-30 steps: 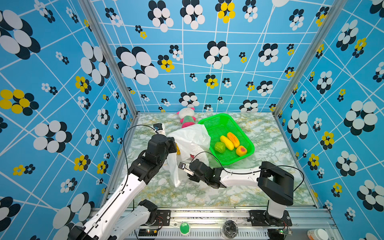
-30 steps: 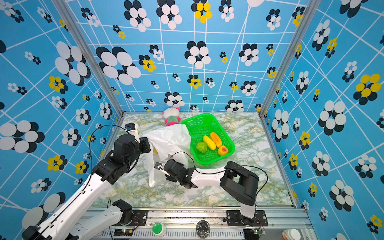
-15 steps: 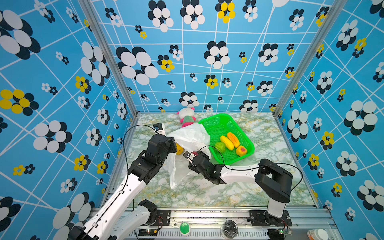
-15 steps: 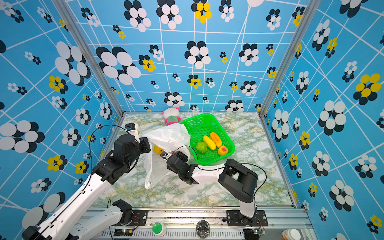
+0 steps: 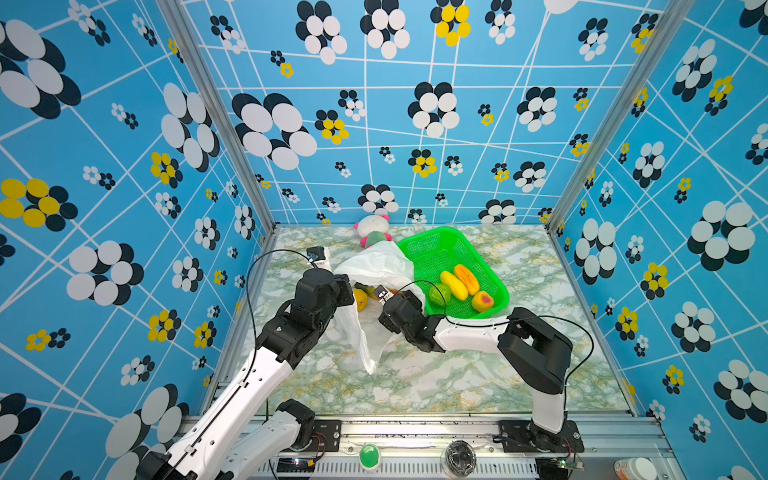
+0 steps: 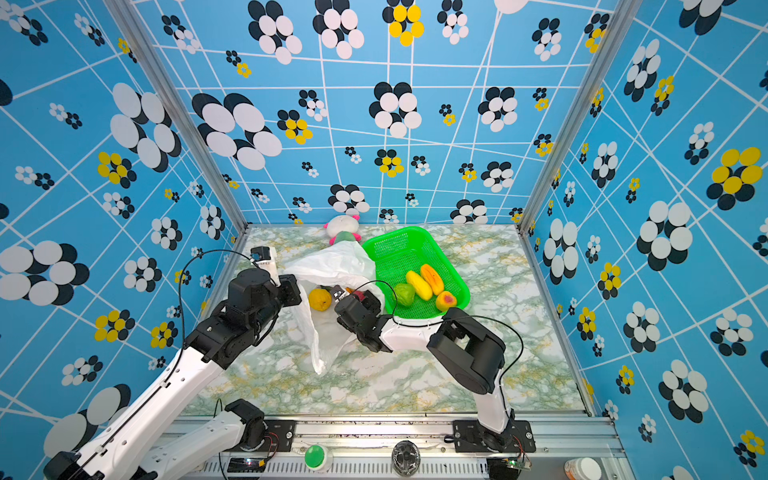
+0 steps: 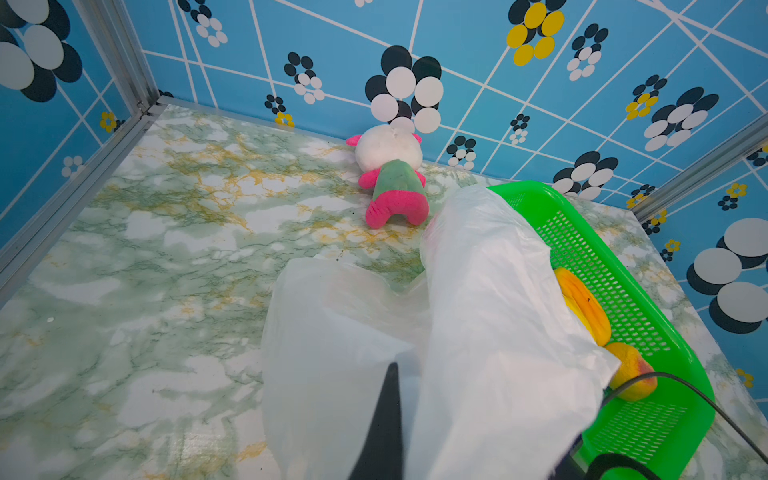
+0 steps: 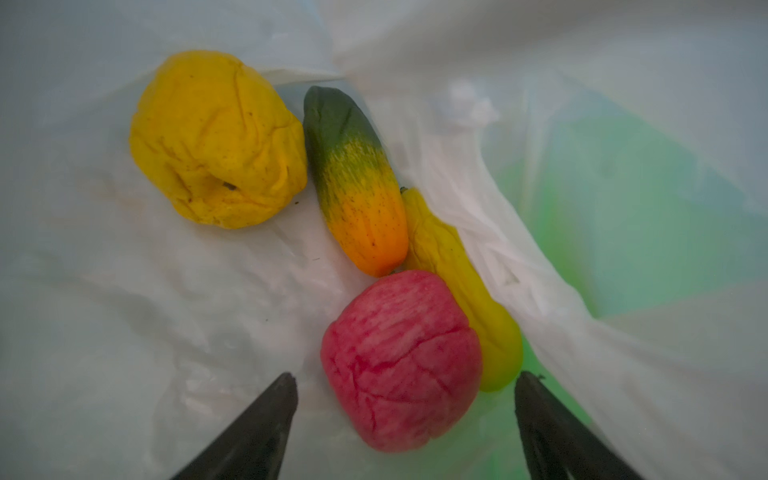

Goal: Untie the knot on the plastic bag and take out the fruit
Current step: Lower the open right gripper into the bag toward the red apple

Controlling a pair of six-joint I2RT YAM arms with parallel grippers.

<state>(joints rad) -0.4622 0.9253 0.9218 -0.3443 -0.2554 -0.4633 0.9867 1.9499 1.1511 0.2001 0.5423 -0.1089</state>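
**Plastic bag.** The plastic bag (image 5: 376,264) lies on the marbled worktop (image 5: 457,374), against the left side of the green basket (image 5: 432,253). Its mouth is open toward the arms, and a loose tail of film trails toward the front edge.

**Left claw.** The left claw (image 5: 349,293) is clenched on the film at the left edge of the bag's mouth and holds it raised. In the left wrist view, 1 dark finger (image 7: 388,415) shows with film draped on both sides.

**Right claw.** The right claw (image 8: 407,376) is inside the bag mouth, released, with its jaws wide. They straddle the red fruit (image 8: 401,361), with a clear gap on 1 side. Contact on the other side cannot be told, as the view is blurred there.

**Fruit in the bag (right wrist view): 4.**
- The red fruit is nearest the claw.
- The yellow-green long fruit (image 8: 465,299) is touching it.
- The green-to-orange oval fruit (image 8: 355,183) is alongside that.
- The yellow round fruit (image 8: 218,139) is just beside the oval one.

**Fruit in the basket (both top views): 4.** All are clustered at the basket's near end.
- green fruit (image 5: 439,294)
- yellow fruit (image 5: 454,285)
- orange fruit (image 5: 466,279)
- yellow-red fruit (image 5: 483,300)

**Other.** The plush doll (image 5: 372,232) lies by the back wall, behind the bag.
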